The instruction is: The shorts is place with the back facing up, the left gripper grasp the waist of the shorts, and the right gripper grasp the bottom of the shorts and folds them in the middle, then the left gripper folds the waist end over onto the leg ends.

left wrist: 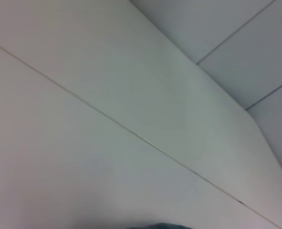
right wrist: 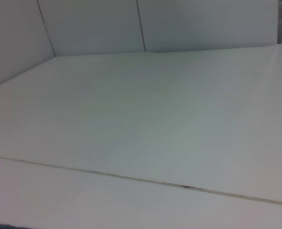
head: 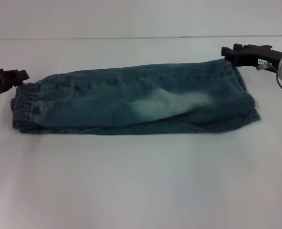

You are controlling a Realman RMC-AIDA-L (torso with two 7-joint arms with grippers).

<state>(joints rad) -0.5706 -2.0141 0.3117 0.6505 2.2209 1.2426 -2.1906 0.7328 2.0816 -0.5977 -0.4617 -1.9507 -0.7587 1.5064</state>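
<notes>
The blue-green denim shorts [head: 131, 100] lie folded lengthwise on the white table, a long strip across the head view. The gathered waist [head: 25, 102] is at the left end and the leg ends [head: 245, 98] at the right. My left gripper [head: 17, 76] hovers at the far left, just beside the waist's far corner. My right gripper [head: 228, 52], with its white label, hovers by the far corner of the leg ends. A sliver of denim [left wrist: 162, 226] shows at the edge of the left wrist view.
The white table [head: 141, 181] stretches wide in front of the shorts. A seam line [right wrist: 145, 180] runs across its surface behind them. A pale panelled wall [right wrist: 93, 24] stands beyond the table's far edge.
</notes>
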